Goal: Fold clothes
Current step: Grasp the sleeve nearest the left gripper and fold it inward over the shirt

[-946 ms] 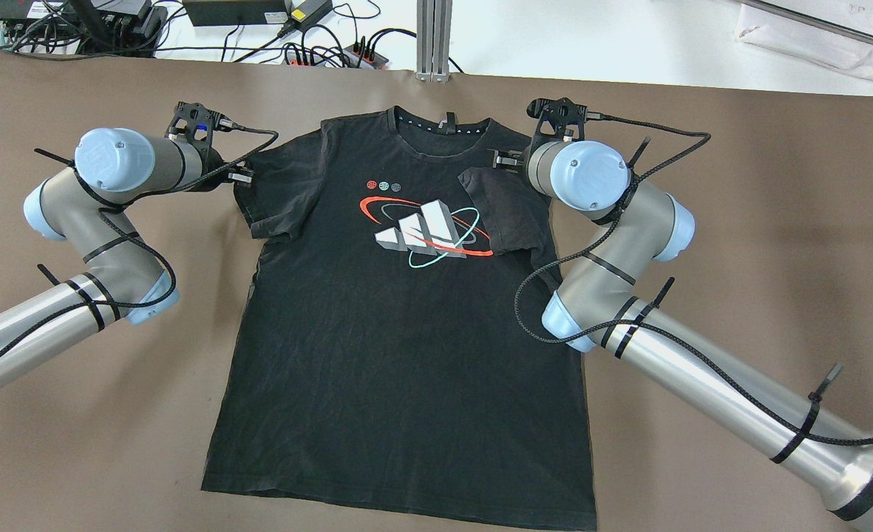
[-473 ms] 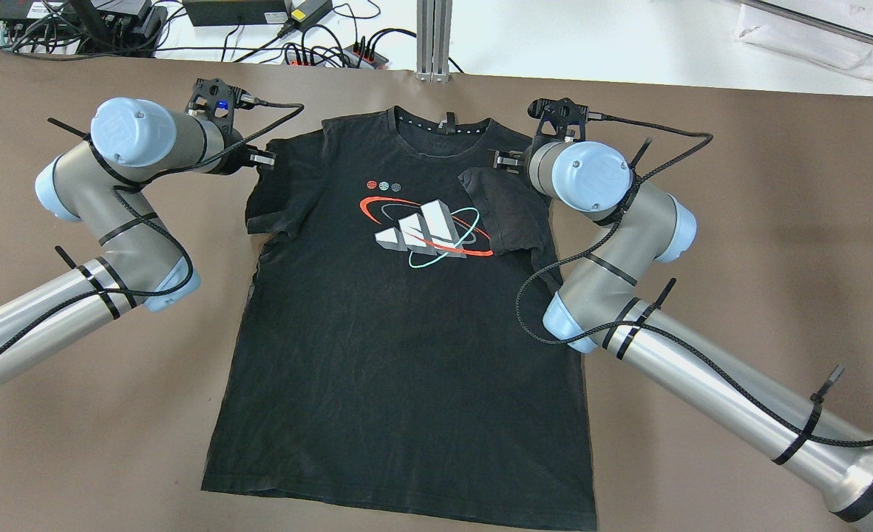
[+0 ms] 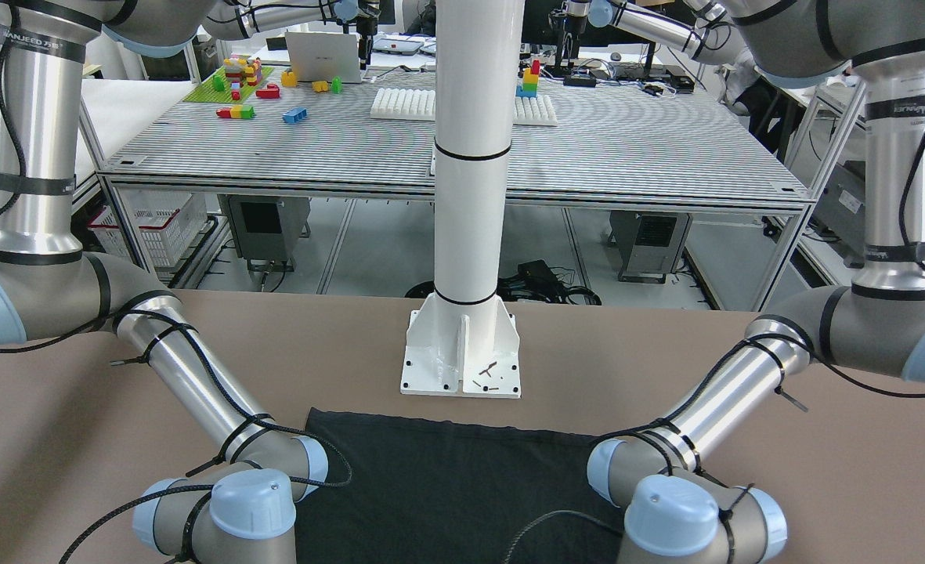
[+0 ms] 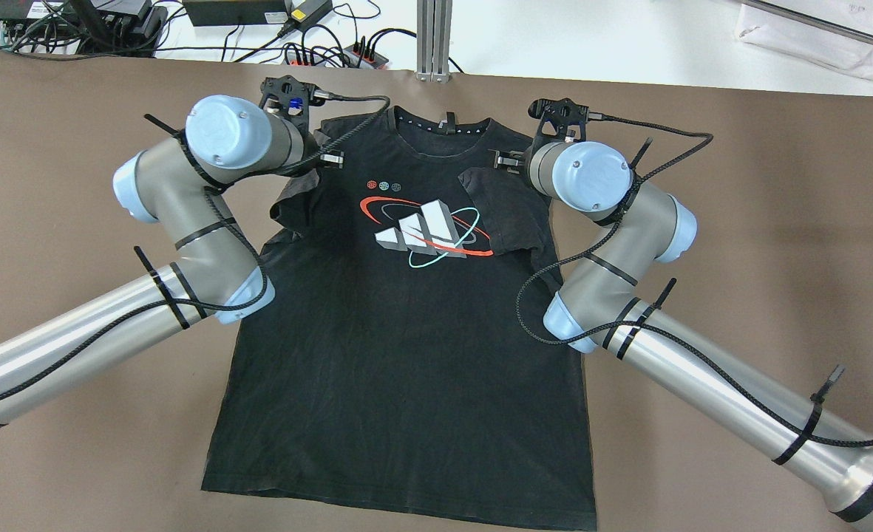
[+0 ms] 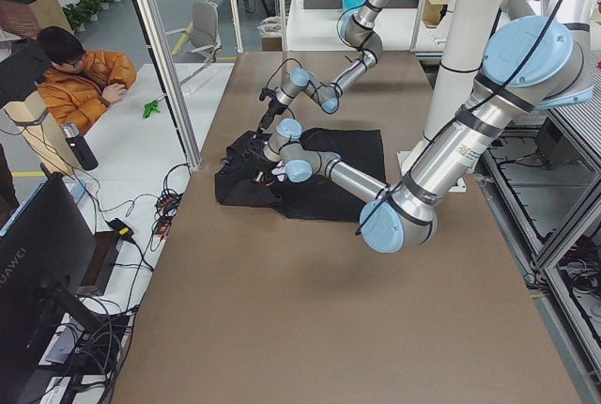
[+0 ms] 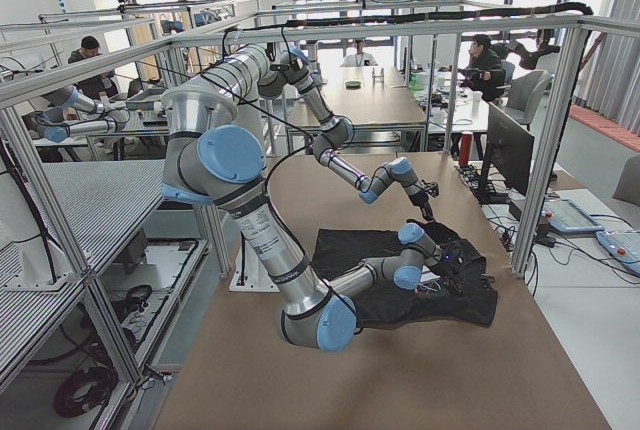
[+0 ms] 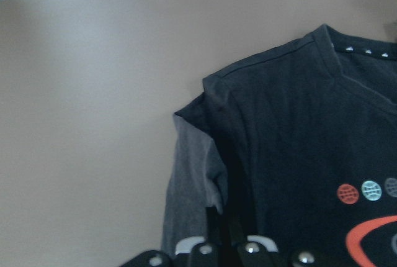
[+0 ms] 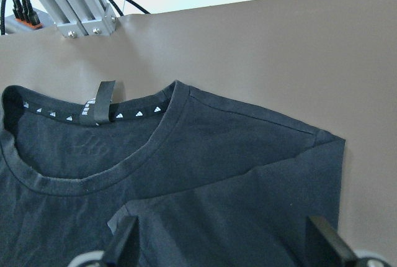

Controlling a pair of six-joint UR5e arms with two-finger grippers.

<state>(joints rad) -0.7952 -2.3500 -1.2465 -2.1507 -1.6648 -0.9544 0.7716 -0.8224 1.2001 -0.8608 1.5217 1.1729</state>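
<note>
The clothes are a black T-shirt (image 4: 406,332) with a printed logo, lying flat on the brown table, collar toward the far edge. My left gripper (image 4: 330,157) is shut on the shirt's left sleeve (image 4: 296,199) and holds it pulled in over the chest; the left wrist view shows the sleeve (image 7: 198,167) lifted and the gripper (image 7: 226,245) closed on its fabric. The right sleeve (image 4: 506,214) lies folded onto the chest. Above it my right gripper (image 4: 499,158) stands open, its fingers (image 8: 122,242) wide apart with nothing between them. The hem (image 3: 446,478) lies near the white pillar (image 3: 470,196).
Power strips and cables (image 4: 333,55) and an aluminium post (image 4: 434,37) stand at the table's far edge. The pillar's base plate (image 3: 462,360) sits just behind the hem. A person in an orange jacket (image 5: 84,80) sits beyond that far edge. Bare brown table (image 4: 739,222) lies on both sides.
My left arm has swung to the right and carried the left sleeve from beside the shirt in over its chest. The right arm has not moved.
</note>
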